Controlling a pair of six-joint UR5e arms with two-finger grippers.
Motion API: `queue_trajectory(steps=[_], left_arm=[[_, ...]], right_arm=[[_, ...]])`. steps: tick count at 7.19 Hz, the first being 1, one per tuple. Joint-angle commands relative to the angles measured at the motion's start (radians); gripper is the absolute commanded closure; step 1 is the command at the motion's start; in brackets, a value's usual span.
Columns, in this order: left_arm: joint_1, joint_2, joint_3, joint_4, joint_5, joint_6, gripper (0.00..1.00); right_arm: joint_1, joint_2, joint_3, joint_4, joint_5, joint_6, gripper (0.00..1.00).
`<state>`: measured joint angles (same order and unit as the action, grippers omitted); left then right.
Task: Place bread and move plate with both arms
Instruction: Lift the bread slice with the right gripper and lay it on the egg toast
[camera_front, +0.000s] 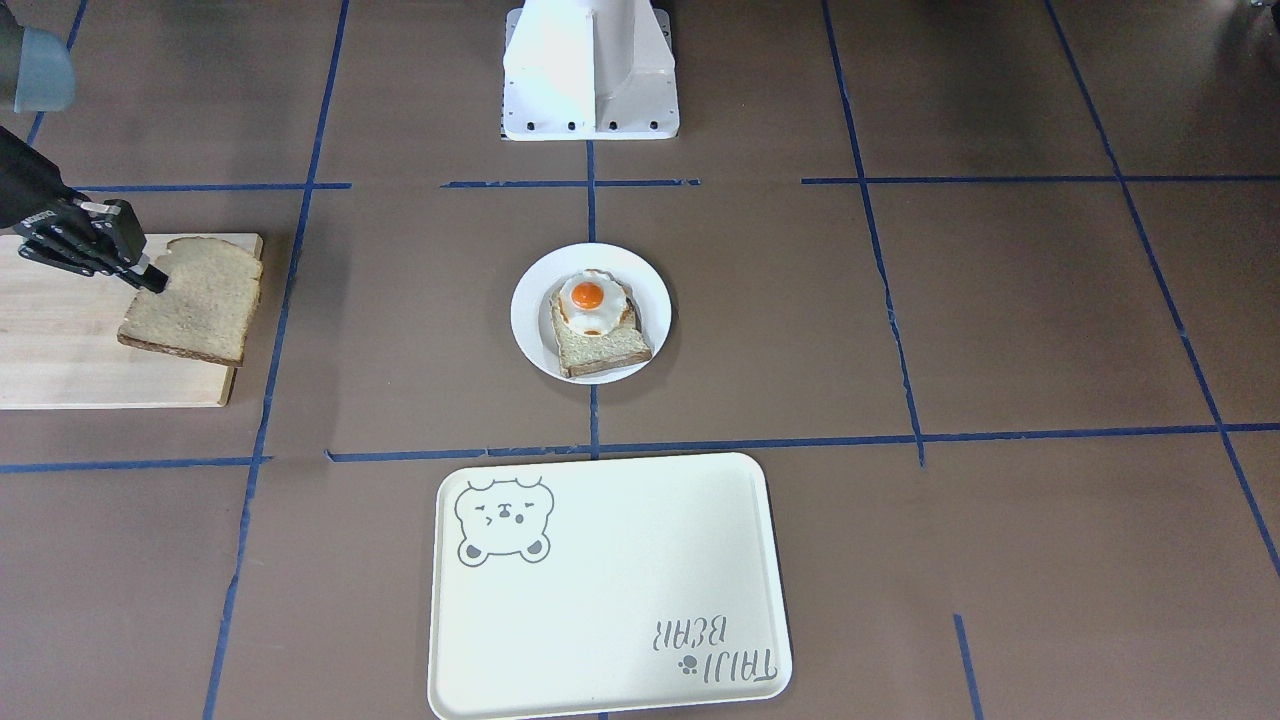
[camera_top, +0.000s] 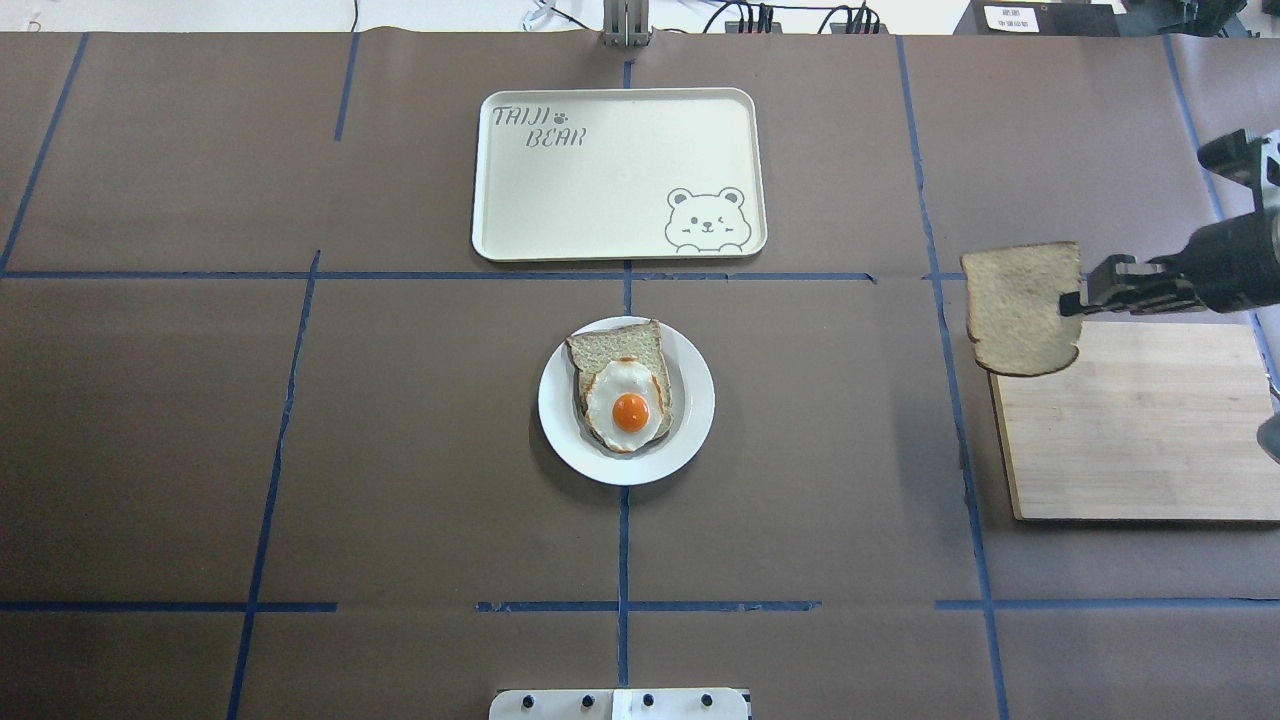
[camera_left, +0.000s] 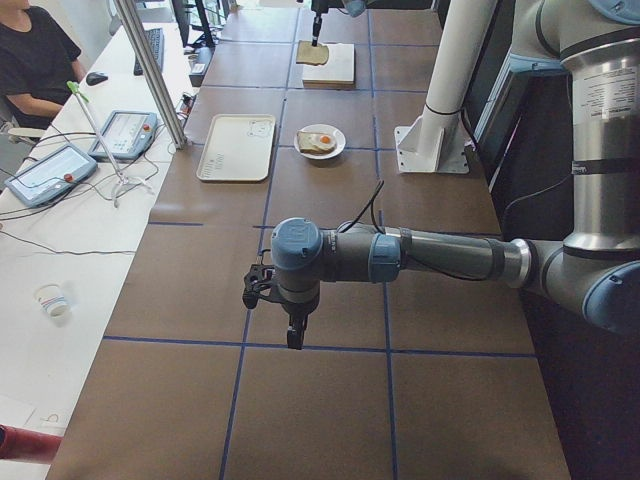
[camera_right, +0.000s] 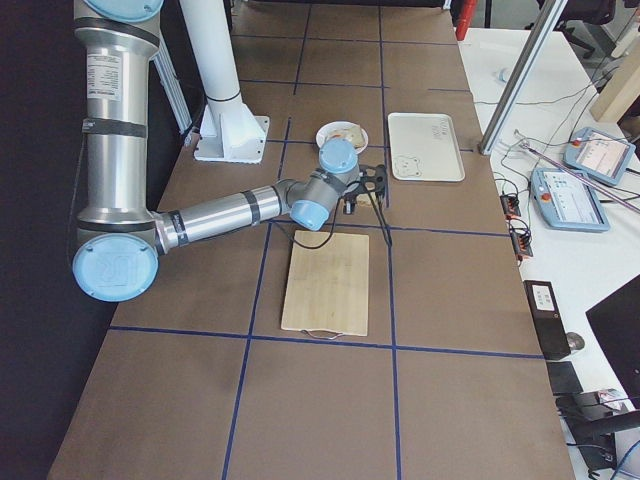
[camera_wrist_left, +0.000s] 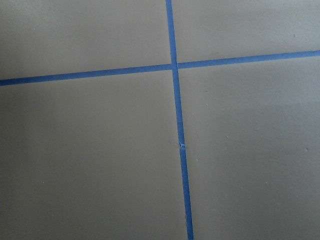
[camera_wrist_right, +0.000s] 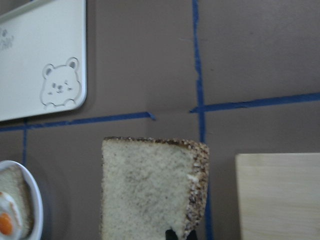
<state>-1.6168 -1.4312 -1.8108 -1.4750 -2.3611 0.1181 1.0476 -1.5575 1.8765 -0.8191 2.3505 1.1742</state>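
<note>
The tan bread with a dark crust hangs in the air over the inner corner of a wooden cutting board. My right gripper is shut on the slice's edge. The slice also shows in the front-facing view and the right wrist view. The small white plate sits at the table's middle and bears a toast slice with a fried egg. My left gripper shows only in the exterior left view, pointing down over bare table; I cannot tell whether it is open or shut.
A cream rectangular tray with a bear drawing lies beyond the plate, on the operators' side. The robot's white base stands behind the plate. Blue tape lines cross the brown table.
</note>
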Motion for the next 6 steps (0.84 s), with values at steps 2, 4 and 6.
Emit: queue_trajectory(steps=[2,4,6], left_arm=[[0.0,0.0,0.004,0.001,0.0,0.0,0.0],[0.0,-0.002,0.013,0.001,-0.001,0.0,0.0],[0.0,-0.003,0.015,0.001,0.0,0.0,0.0]], right_arm=[[-0.145,0.218,-0.006,0.047,-0.026,0.249,1.0],[-0.344,0.33,-0.025,0.055,-0.263,0.39,1.0],[-0.502,0.356,-0.068,0.118,-0.462,0.397,1.0]])
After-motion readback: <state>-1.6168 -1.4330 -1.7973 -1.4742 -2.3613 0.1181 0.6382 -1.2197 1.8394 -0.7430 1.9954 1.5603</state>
